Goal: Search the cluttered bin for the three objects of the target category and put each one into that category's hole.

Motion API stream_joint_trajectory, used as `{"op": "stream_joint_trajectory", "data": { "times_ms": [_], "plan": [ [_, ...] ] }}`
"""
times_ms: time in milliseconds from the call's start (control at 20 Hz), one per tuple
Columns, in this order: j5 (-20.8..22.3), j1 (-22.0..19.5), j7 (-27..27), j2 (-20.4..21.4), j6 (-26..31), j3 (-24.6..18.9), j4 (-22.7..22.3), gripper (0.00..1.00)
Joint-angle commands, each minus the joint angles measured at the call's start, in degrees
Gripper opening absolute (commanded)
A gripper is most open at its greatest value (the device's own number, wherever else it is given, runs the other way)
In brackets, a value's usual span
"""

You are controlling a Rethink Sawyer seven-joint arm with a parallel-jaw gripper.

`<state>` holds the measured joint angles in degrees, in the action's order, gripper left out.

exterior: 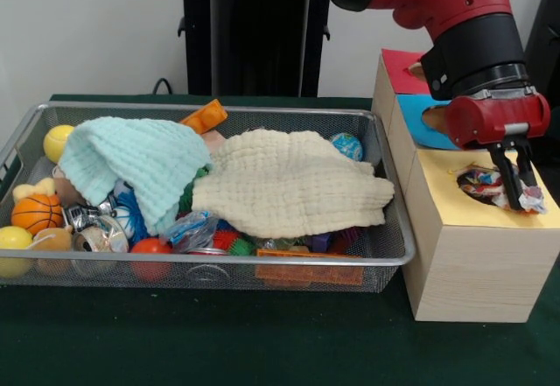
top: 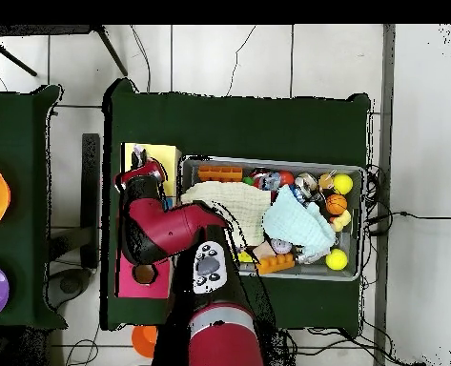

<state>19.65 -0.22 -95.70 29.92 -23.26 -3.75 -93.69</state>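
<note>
The wire mesh bin point(exterior: 219, 108) lies on the green table, full of toys under two cloths; it also shows in the overhead view point(top: 355, 173). My gripper point(exterior: 519, 197) hangs over the hole in the yellow-topped wooden box point(exterior: 490, 217), right of the bin. Its fingers stand close together on the knotted rope bundle point(exterior: 479, 182) of white, red and yellow strands, which sits in the hole. In the overhead view my red arm point(top: 162, 229) covers the hole. The other two target toys cannot be told apart in the clutter.
A mint cloth point(exterior: 131, 163) and a cream cloth point(exterior: 293, 185) cover much of the bin. Around them lie a small basketball point(exterior: 35, 214), a yellow ball point(exterior: 58, 141), an orange block point(exterior: 206, 116) and a globe ball point(exterior: 347, 146). Blue-topped point(exterior: 411, 108) and red-topped point(exterior: 398, 66) boxes stand behind the yellow one.
</note>
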Motion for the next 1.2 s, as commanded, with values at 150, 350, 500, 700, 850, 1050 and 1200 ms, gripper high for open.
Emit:
{"op": "stream_joint_trajectory", "data": {
  "times_ms": [150,350,500,700,850,1050,1200],
  "plan": [
    [-1.46,-0.89,-10.66,-8.14,-0.13,-1.35,-2.06,0.00],
    [-1.81,-1.13,-10.64,-8.14,0.45,-1.47,-2.39,0.00],
    [-1.19,-1.57,-10.47,-7.99,0.61,-1.72,-2.81,0.00],
    [-1.24,-1.19,-10.14,-7.46,0.62,-0.92,-3.40,0.00],
    [-1.35,-1.03,-10.10,-7.46,0.57,-0.40,-3.90,0.00],
    [0.11,-2.01,-9.80,-7.25,1.45,-1.44,-4.12,0.00],
    [2.62,-3.64,-9.90,-6.24,1.56,-3.17,-5.31,0.00]
  ]
}}
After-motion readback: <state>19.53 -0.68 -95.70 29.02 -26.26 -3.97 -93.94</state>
